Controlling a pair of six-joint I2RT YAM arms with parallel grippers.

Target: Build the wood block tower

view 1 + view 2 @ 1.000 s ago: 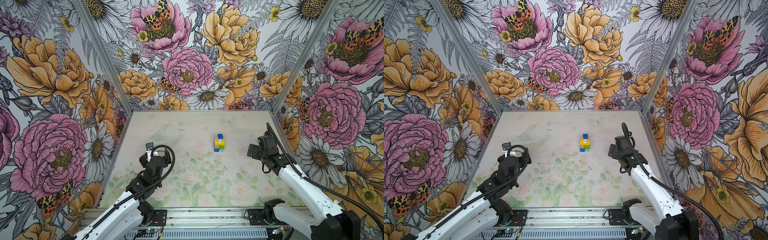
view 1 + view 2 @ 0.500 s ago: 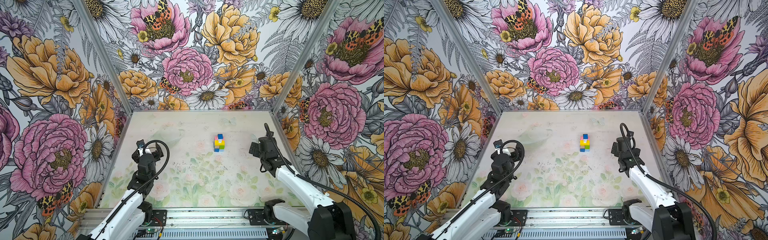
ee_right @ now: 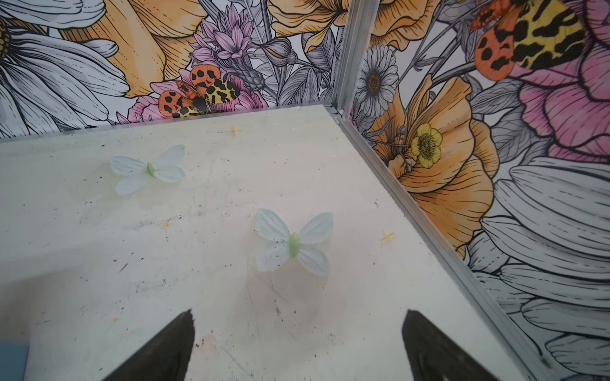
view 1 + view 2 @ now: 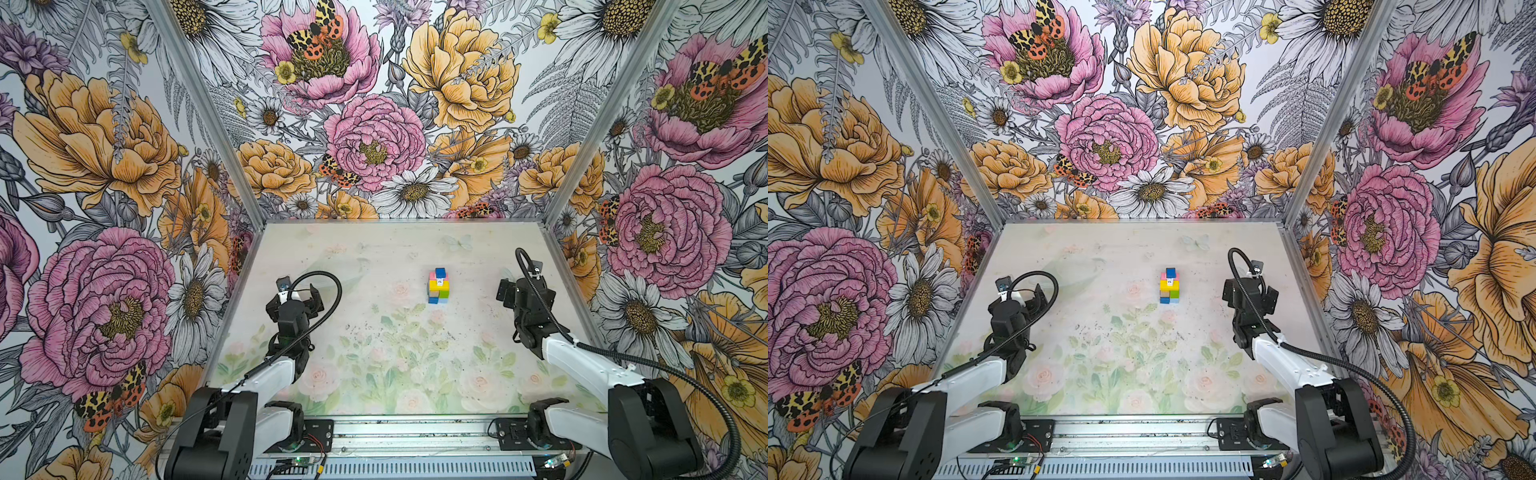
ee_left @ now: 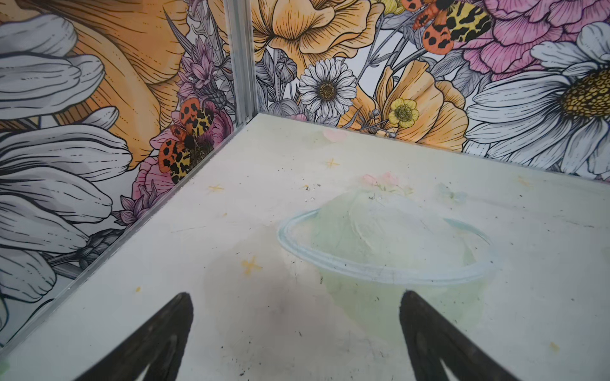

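The block tower (image 4: 439,286) stands upright on the table (image 4: 365,257), toward one o'clock from its middle, with a dark blue cube (image 4: 440,272) on top. The left gripper (image 5: 295,298) sits well apart at the tower's nine o'clock, jaws spread wide and holding nothing. The right gripper (image 3: 298,316), at three o'clock, is likewise wide apart and empty.

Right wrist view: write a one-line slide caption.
Right gripper open and empty over the table, facing a corner of the floral walls, two pale butterfly prints ahead of it.
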